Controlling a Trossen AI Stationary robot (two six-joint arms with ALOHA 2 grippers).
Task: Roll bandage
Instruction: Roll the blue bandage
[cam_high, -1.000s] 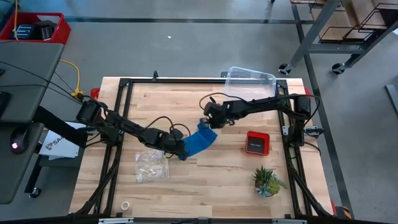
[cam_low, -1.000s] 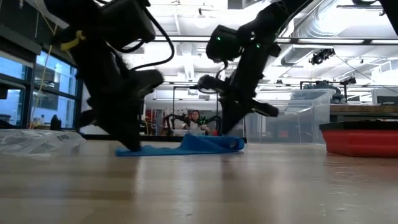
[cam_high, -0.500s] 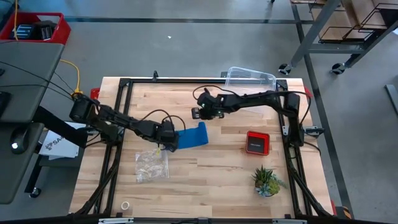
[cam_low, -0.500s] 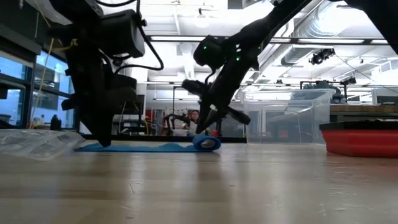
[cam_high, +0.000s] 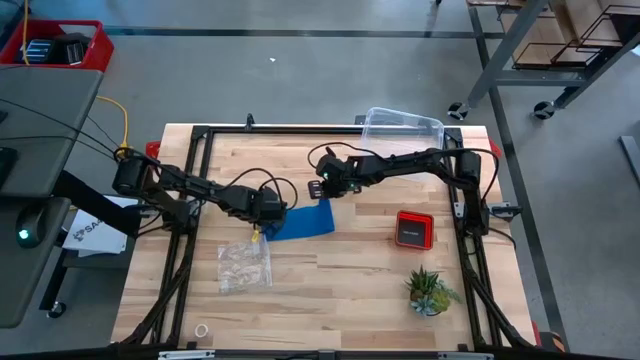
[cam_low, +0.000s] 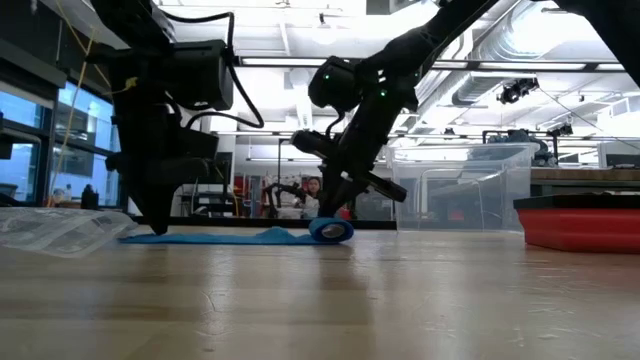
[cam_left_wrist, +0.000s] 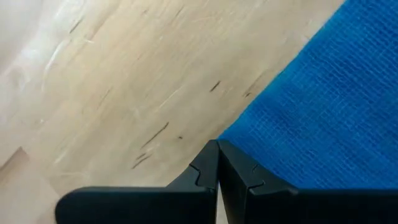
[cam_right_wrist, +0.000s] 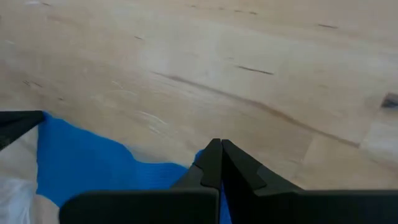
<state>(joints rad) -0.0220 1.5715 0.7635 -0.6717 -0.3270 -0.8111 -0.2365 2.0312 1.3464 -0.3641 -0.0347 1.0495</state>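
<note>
Lying flat on the table (cam_high: 340, 270), the bandage (cam_high: 303, 220), its rolled end just under the right gripper (cam_high: 322, 190). Pressing down on the flat end with the left gripper (cam_high: 268, 222). Keeping both pairs of fingers fully closed, the left pair pinching a corner of the flat end.

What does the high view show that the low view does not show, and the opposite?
Only the high view shows the small potted plant and the white ring near the table's front edge. Only the low view shows that the bandage ends in a small roll, plus a person far behind the table. Both show the left end effector and right end effector at opposite ends of the bandage.
</note>
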